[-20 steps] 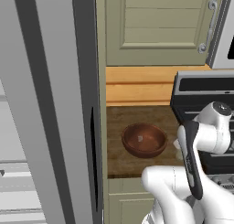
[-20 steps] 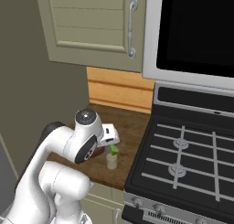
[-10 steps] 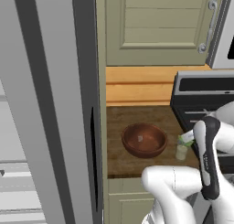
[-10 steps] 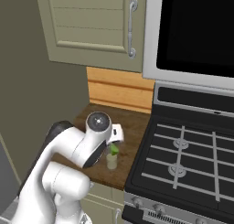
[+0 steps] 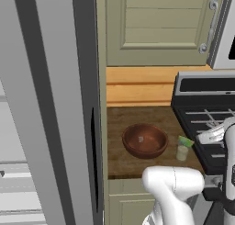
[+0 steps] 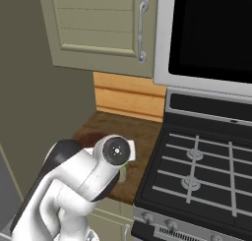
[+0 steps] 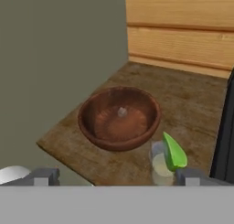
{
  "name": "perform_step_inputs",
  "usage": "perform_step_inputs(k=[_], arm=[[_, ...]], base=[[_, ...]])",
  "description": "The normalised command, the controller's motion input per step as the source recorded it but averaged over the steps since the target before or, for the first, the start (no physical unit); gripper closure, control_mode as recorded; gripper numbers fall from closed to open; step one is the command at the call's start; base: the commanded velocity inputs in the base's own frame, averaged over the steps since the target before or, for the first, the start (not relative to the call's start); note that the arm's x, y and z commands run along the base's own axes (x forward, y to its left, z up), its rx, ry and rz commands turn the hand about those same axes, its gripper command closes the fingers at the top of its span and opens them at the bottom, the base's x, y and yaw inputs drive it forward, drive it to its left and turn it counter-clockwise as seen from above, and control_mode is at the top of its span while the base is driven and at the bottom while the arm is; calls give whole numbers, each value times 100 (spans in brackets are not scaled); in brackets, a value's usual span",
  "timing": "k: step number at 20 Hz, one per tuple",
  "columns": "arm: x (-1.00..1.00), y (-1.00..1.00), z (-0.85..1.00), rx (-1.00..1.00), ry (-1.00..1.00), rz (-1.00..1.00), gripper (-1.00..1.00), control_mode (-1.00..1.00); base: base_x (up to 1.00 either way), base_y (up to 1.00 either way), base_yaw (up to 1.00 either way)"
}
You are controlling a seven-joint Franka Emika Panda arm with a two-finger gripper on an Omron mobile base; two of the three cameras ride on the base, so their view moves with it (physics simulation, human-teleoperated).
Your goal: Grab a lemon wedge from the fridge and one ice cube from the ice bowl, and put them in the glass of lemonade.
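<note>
One item down, we reckon: lemon wedge [image 7: 174,152] now perched on rim of glass of lemonade [image 7: 161,169], just beside ice bowl [image 7: 119,118] on the wooden counter [image 5: 137,118]. Over last sec the arm swung right, uncovering glass in left base view. Gripper [image 7: 114,176] w/ jaws wide apart, holding nothing. Small pale speck in bowl (prob. the ice cube [image 7: 122,111], too small to be sure) is next.

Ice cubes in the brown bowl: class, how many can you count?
1. A single small pale ice cube lies near the middle of the ice bowl; none seems hidden.
</note>
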Motion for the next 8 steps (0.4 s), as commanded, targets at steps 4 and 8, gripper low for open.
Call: perform_step_inputs(k=[4, 8], arm=[[-62, 6, 38, 10, -12, 12, -100, -100], [-37, 9, 56, 7, -20, 10, -100, -100]], base=[[0, 0, 0], [0, 0, 0]])
